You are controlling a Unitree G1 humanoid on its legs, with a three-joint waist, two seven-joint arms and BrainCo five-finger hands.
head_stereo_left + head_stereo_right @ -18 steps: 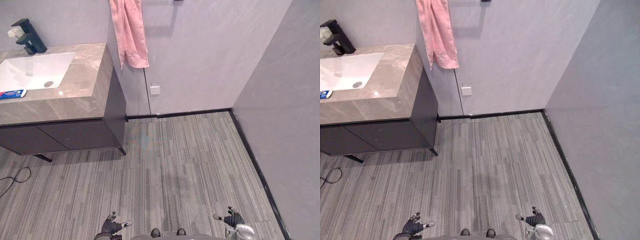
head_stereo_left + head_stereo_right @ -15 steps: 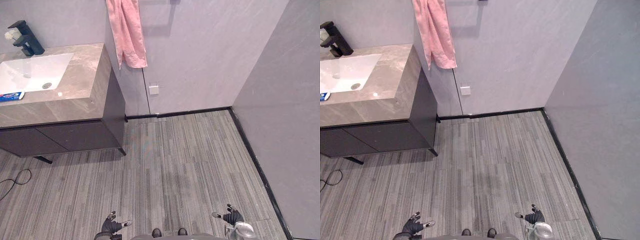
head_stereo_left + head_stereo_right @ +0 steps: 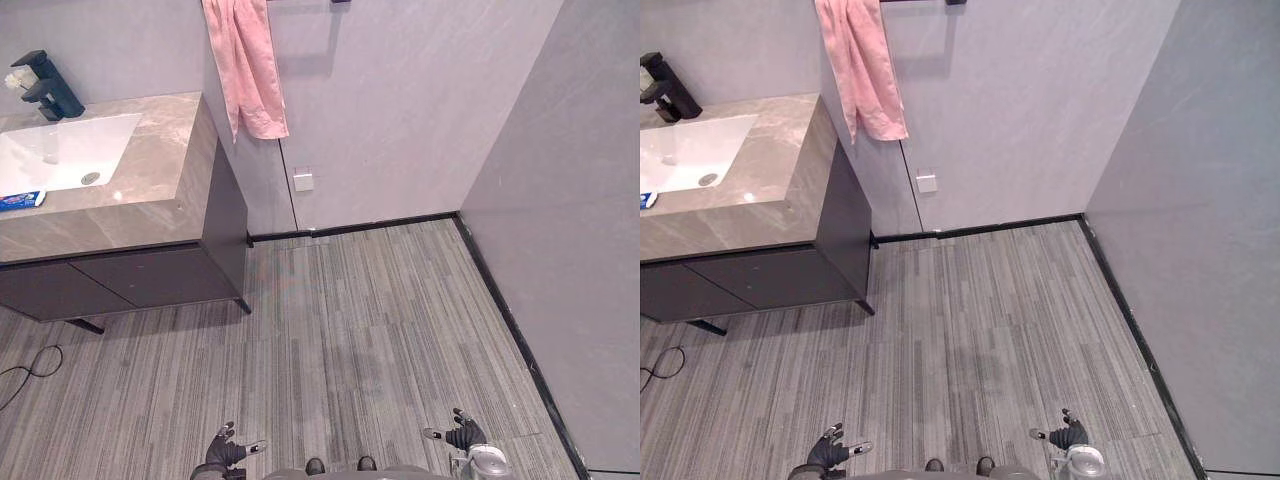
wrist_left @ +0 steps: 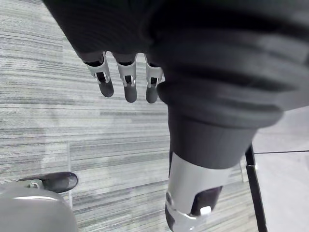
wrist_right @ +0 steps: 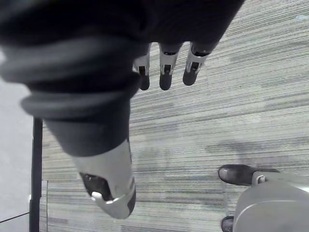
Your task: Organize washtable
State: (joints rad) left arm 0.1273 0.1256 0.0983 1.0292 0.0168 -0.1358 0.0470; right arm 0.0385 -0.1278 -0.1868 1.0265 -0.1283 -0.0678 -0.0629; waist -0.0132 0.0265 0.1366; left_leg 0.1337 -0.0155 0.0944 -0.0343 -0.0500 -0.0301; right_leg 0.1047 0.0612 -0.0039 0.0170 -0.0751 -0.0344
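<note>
Grey striped plank floor (image 3: pixel 380 330) spreads out below me, with plain grey walls (image 3: pixel 400 100) rising at its far and right sides. The washtable stands off to my left against the far wall: a marble counter (image 3: pixel 165 165) over a dark cabinet (image 3: pixel 150 275), well away from both my hands. A white sink (image 3: pixel 115 135) is set into the counter. A pink towel (image 3: pixel 245 65) hangs on the wall just past the counter's right back corner. A black faucet (image 3: pixel 50 90) sits at the counter's back edge, behind the sink. A white wall plate (image 3: pixel 303 180) is fixed low on the wall right of the cabinet. A blue toothpaste tube (image 3: pixel 20 200) lies on the counter between the sink and the front edge. My left hand (image 3: pixel 222 452) and right hand (image 3: pixel 462 437) hang low over the floor, fingers (image 4: pixel 126 87) loosely straight and spread, holding nothing.
</note>
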